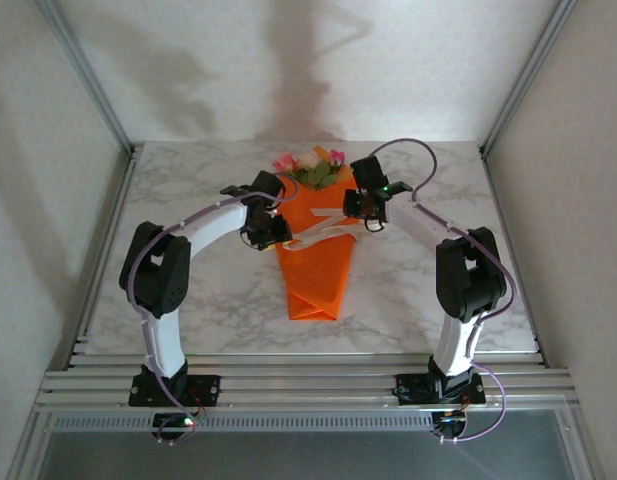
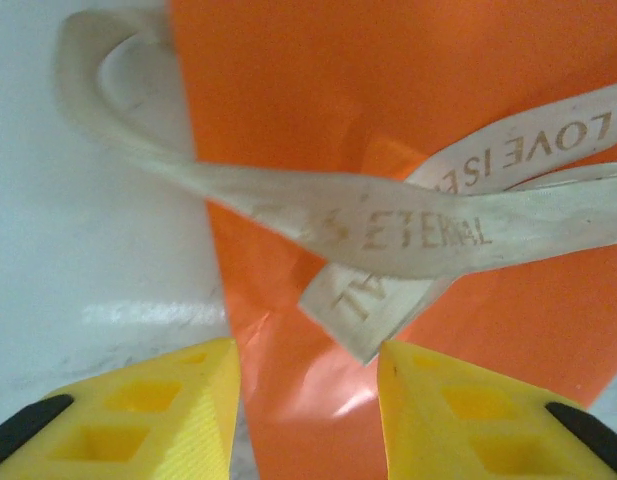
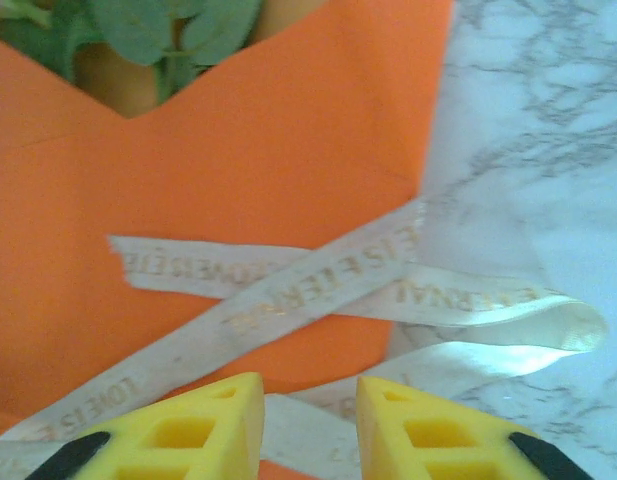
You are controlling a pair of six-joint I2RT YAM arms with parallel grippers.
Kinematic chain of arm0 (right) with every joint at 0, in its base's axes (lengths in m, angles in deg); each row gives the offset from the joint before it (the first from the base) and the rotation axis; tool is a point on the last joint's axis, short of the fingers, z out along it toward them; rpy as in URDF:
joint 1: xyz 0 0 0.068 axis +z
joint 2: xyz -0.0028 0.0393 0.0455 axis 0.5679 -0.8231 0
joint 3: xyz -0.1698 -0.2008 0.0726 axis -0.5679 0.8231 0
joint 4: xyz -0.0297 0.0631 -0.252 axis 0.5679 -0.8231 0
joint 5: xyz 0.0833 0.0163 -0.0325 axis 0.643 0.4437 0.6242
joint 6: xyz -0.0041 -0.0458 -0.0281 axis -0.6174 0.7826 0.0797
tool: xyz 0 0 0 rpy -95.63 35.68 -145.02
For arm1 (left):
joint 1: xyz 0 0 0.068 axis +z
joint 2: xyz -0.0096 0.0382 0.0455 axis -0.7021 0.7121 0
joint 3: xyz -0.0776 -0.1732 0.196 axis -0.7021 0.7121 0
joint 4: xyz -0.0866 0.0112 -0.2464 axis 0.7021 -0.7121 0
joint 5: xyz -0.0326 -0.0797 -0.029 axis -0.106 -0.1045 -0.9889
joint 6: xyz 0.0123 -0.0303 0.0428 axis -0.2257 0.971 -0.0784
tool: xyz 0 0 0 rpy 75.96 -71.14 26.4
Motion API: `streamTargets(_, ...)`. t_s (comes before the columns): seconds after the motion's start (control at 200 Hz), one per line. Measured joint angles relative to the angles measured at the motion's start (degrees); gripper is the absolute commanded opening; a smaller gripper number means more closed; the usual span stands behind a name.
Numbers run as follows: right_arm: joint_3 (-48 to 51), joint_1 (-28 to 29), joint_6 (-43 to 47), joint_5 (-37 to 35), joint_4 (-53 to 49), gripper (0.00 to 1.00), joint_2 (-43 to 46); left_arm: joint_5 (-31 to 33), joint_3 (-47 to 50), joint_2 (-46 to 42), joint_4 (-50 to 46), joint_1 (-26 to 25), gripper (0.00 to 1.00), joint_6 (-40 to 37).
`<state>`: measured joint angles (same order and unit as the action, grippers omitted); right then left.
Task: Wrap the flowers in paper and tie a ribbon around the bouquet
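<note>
Three rose heads, pink, cream and magenta, make up the flowers [image 1: 310, 163], which sit with their green leaves [image 3: 148, 30] inside the wide mouth of the bouquet [image 1: 313, 265]. Its orange paper [image 2: 388, 90] is folded into a narrow cone around them and hides the stems. The cone lies flat on the marble table [image 1: 188, 200], long axis running from near to far. The flower end points away from the arm bases and the folded narrow tip points back towards them.

Across the upper half of the bouquet, just below the leaves, the ribbon [image 1: 323, 232] lies in crossed strands. One loop spills off its left edge and another off its right edge onto the marble. Tan print repeats along the ribbon, reading "LOVE IS ETERNAL".

At the bouquet's left edge the left gripper [image 2: 306, 360] hangs with its yellow fingers [image 2: 158, 400] well apart and nothing pinched. Orange paper and a loose ribbon end lie in the gap ahead of them. At the bouquet's right edge the right gripper [image 3: 310, 395] has its yellow fingers parted by a narrower gap. A ribbon strand lies flat beneath that gap, and the fingers do not appear to be closed on it.
</note>
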<state>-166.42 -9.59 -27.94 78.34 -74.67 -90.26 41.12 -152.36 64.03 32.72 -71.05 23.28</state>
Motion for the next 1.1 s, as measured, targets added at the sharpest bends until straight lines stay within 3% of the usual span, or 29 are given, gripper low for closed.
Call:
streamTargets(0.29, 1.9, -5.8, -8.4, 2.0, -1.7, 0.36, 0.0, 4.0, -5.6, 5.9, -2.6, -1.6, 0.45, -3.8)
streamTargets(0.591, 2.5, -6.4, -19.0, 3.5, -3.0, 0.38, 0.0, 7.3, -10.0, 7.7, -4.4, -2.6, 0.45, -5.2)
streamTargets(0.896, 2.5, -7.0, -21.2, 3.5, -3.3, 0.38, 0.0, 7.8, -10.1, 7.8, -5.0, -4.4, 0.45, -5.7)
streamTargets(1.101, 3.1, -7.1, -22.3, 3.5, -3.3, 0.38, 0.0, 8.2, -13.0, 10.7, -5.4, -4.4, 0.35, -5.9)
